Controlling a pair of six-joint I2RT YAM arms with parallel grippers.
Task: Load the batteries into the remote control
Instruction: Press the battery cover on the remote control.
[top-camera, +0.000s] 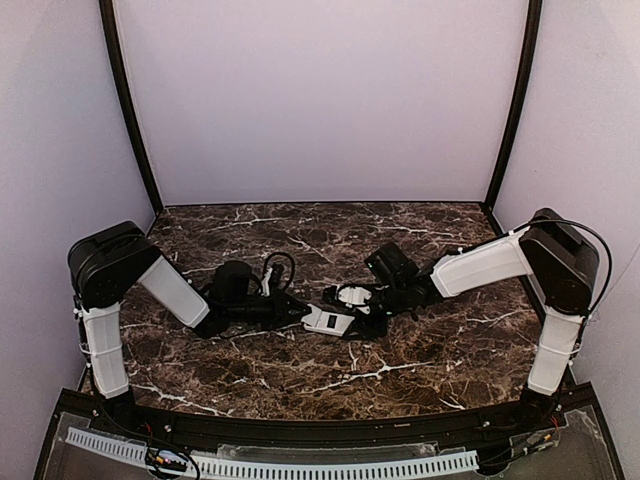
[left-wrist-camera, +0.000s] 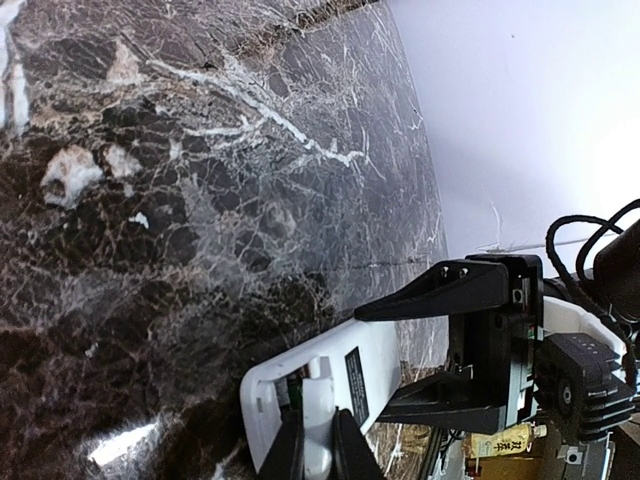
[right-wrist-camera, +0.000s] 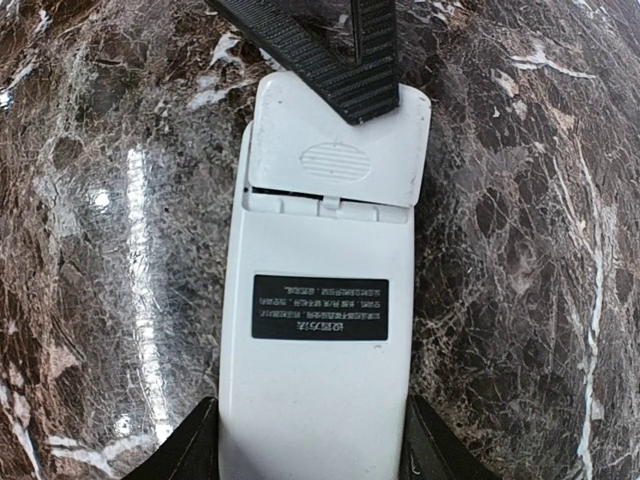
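The white remote control (right-wrist-camera: 315, 380) lies back up on the marble, with a black label on its back. It also shows in the top view (top-camera: 328, 320) and the left wrist view (left-wrist-camera: 372, 370). My right gripper (right-wrist-camera: 310, 455) is shut on its sides at the label end. My left gripper (left-wrist-camera: 318, 430) is shut on the white battery cover (right-wrist-camera: 330, 150), which sits slightly askew over the compartment with a thin gap. A dark greenish battery (left-wrist-camera: 288, 392) shows in the open compartment beside the cover. No loose batteries show on the table.
The dark marble table (top-camera: 420, 350) has white booth walls on three sides. Both arms meet at the table's middle, with the left gripper (top-camera: 300, 314) and the right gripper (top-camera: 368, 300) close together. A black cable (top-camera: 278, 265) loops behind the left wrist.
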